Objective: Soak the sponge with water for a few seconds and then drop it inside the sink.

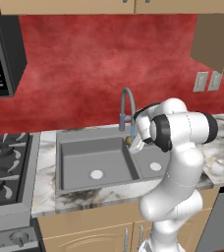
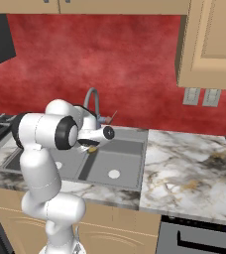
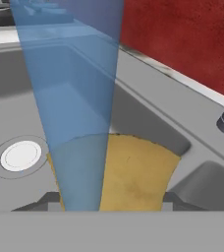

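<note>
Both jaws clamp sponge (image 3: 133, 172) under water (image 3: 74, 98).

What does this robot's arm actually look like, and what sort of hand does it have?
The arm is glossy white, built from fat rounded segments with dark bands and black caps at the joints. No loose cables or markings show. At its end sits a small white gripper with two short dark fingers.

Sponge (image 3: 136, 174): matt, faintly mottled yellow foam. Sink (image 3: 148, 118): smooth matt grey metal. Surface (image 2: 184, 163): veined, polished marble.
</note>
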